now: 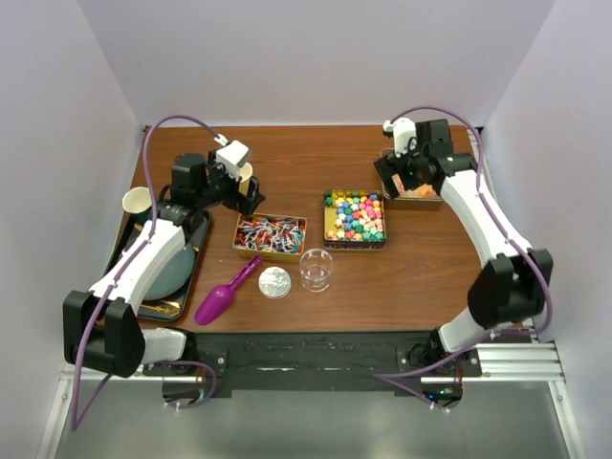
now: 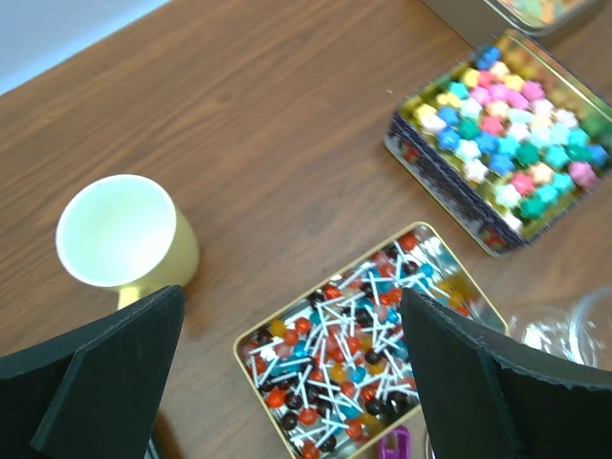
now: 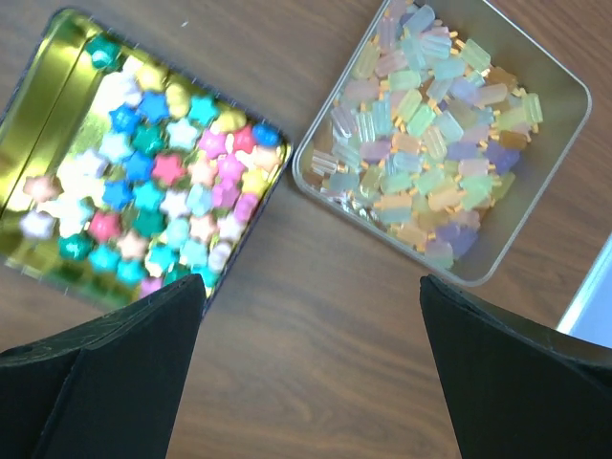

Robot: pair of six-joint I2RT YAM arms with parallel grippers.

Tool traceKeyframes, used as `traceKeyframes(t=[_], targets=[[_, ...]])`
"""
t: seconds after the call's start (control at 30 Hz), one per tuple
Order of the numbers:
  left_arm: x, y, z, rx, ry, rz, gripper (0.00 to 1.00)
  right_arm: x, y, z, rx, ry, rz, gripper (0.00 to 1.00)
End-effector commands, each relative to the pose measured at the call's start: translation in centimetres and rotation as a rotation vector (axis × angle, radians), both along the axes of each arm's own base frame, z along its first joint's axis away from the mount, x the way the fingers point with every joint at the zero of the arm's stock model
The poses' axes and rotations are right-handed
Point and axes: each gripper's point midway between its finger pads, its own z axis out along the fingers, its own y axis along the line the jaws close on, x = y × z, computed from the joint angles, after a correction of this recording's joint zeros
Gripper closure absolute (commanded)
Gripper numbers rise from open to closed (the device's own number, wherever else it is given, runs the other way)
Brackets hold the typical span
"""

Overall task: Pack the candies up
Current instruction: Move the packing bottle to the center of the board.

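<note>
Three open tins of candies stand mid-table. One holds red, blue and dark lollipops with white sticks [image 1: 270, 235] [image 2: 368, 335]. One holds bright multicoloured star pieces [image 1: 354, 218] [image 2: 507, 134] [image 3: 143, 182]. One holds pale translucent pastel pieces [image 3: 440, 134] and is mostly hidden under the right arm in the top view [image 1: 421, 194]. My left gripper [image 1: 249, 196] [image 2: 292, 382] is open and empty, hovering above the far-left edge of the lollipop tin. My right gripper [image 1: 390, 182] [image 3: 311, 373] is open and empty, above bare table between the star tin and the pale tin.
A purple scoop [image 1: 225, 292] [image 2: 394, 445], a round silver lid [image 1: 274, 283] and a clear cup [image 1: 316, 270] [image 2: 574, 330] lie in front of the tins. A yellow cup [image 2: 124, 234] stands by the left gripper. A tray with a dark plate [image 1: 186, 273] and another cup [image 1: 137, 201] are at the left.
</note>
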Motion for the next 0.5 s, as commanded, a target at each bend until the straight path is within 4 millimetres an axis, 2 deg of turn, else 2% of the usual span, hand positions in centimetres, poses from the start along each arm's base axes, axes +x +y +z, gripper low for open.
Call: traceKeyframes(t=[0.0, 0.03, 0.1, 0.13, 0.2, 0.3, 0.33, 0.4, 0.43, 0.47], targets=[[-1.3, -1.6, 1.3, -0.006, -0.010, -0.125, 0.00, 3.0, -0.2, -0.3, 0.009, -0.023, -0.090, 0.04], [-1.4, -1.9, 1.2, -0.017, -0.011, -0.139, 0.00, 3.5, -0.2, -1.7, 0.001, 0.008, -0.092, 0.05], [-1.6, -2.2, 0.4, -0.036, 0.004, -0.148, 0.01, 4.3, 0.0, -1.9, -0.015, 0.030, -0.074, 0.12], [-1.7, -2.2, 0.2, -0.044, 0.014, -0.147, 0.01, 3.7, 1.1, -3.2, 0.012, 0.103, -0.010, 0.15], [-2.5, -2.4, -0.5, -0.041, 0.051, -0.163, 0.03, 3.7, 2.8, -1.9, 0.062, 0.108, 0.087, 0.20], [-4.2, -2.7, -1.3, 0.020, 0.061, -0.238, 0.04, 1.0, 6.3, -0.5, 0.164, 0.122, 0.300, 0.20], [-4.8, -2.9, -1.3, 0.030, 0.056, -0.275, 0.04, -0.6, 8.1, 0.2, 0.228, 0.126, 0.405, 0.19], [-5.6, -3.1, -1.5, 0.057, 0.058, -0.327, 0.01, -3.5, 9.4, 1.2, 0.212, 0.073, 0.563, 0.15], [-6.0, -3.4, -1.5, 0.045, 0.067, -0.357, 0.00, -4.8, 9.7, 0.2, 0.200, 0.083, 0.603, 0.14], [-6.1, -3.7, -1.2, 0.035, 0.071, -0.369, 0.00, -5.8, 9.8, 1.0, 0.192, 0.055, 0.617, 0.13]])
